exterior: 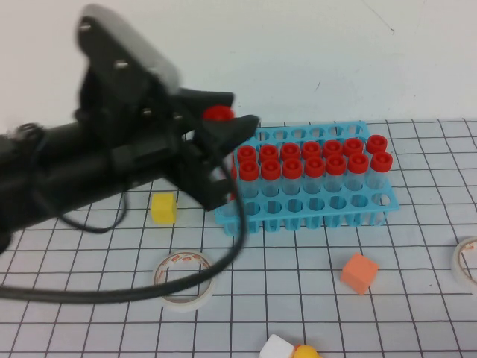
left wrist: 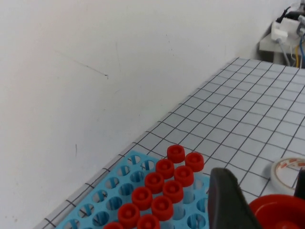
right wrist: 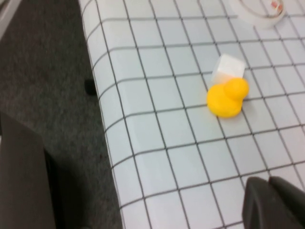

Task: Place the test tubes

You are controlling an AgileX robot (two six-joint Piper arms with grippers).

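Test tubes: more than fifteen red-capped ones can be counted. More than fourteen racked tubes (exterior: 314, 165) stand in two rows, and there is one held test tube (exterior: 218, 114).
Rack: one blue rack (exterior: 309, 212) stands on the gridded table (exterior: 417, 313). Its front rows of holes are unfilled.
Cubes: three, a yellow cube (exterior: 163, 208) left of the rack, an orange cube (exterior: 359, 272) in front of it, and a white cube (exterior: 277, 347) at the near edge.
Duck: one yellow duck (exterior: 305, 350) touches the white cube.
Tape: two, a tape roll (exterior: 183, 280) near the yellow cube and a second tape roll (exterior: 468, 261) at the right border.
Left gripper (exterior: 232, 112): raised above the rack's left end and clamped on the held test tube.
Held tube versus gripper: the red cap sits between the two dark fingers (left wrist: 228, 200). The tube's body is hidden behind them.
Right gripper (right wrist: 269, 186): seen only in its own wrist view, fingers pressed together and gripping nothing. It is over the table near its edge, apart from the duck.
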